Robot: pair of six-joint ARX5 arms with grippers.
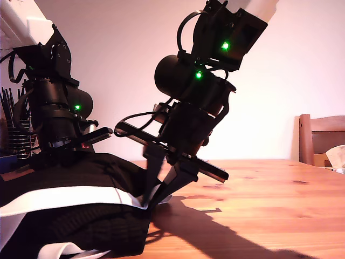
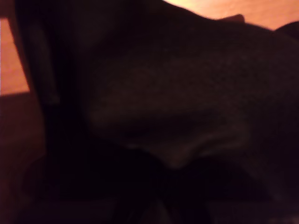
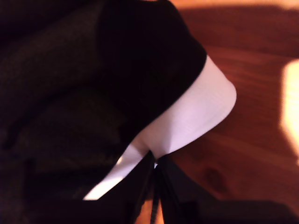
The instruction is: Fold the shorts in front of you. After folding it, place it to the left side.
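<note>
Black shorts (image 1: 70, 216) with white bands, heaped in a thick bundle on the wooden table (image 1: 269, 189), toward the exterior view's lower left. White band (image 3: 196, 116) curling over the bundle's edge, bare wood just beyond it.

Second gripper (image 1: 161, 189) down at that edge, fingertips drawn together on the white band, as the second wrist view confirms: pinching the hem. First gripper (image 1: 59, 145) sunk on top of the bundle at the exterior view's left; first wrist view almost wholly dark fabric (image 2: 163, 93), so whether its claw is spread or pressed together cannot be told.

Likely mid-fold, with one layer being carried across. To do it well: keep the pinch firm on the band alone, without catching layers beneath; lift only enough to clear the pile; travel level so the edge lands square; hold the other side steady against dragging. Risk of slipping fabric or a bunched fold.

A chair (image 1: 321, 137) beyond the table, at the exterior view's right.
</note>
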